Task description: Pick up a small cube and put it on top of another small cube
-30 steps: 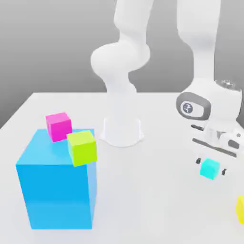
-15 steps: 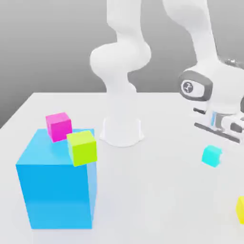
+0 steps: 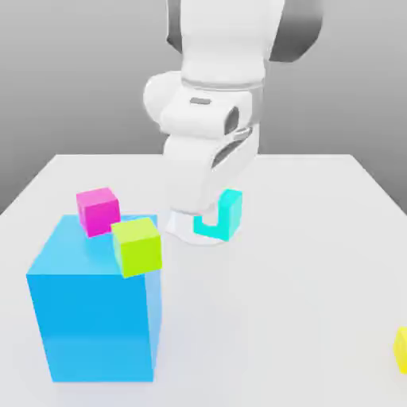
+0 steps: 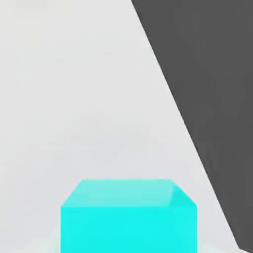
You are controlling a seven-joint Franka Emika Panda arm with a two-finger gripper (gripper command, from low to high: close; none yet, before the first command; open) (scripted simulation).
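The small cyan cube (image 3: 230,208) hangs above the table in front of the robot's base, partly covered by the white hand. My gripper (image 3: 216,216) is shut on it. In the hand view the same cyan cube (image 4: 128,217) sits close to the camera, over the white table. A magenta small cube (image 3: 98,211) and a lime small cube (image 3: 137,246) show at the top of the large sky-blue cube, towards the exterior view's left. The held cube is to the right of them and apart from both.
The large sky-blue cube (image 3: 95,318) stands at the front left of the white table (image 3: 302,286). A yellow cube (image 3: 401,350) lies at the exterior view's right edge. The robot's base (image 3: 187,226) stands mid-table behind the held cube. The hand view shows the table's edge (image 4: 178,113) against dark ground.
The arm has swung from the exterior view's right to the middle, carrying the cyan cube up off the table and leftward. The other cubes have not moved.
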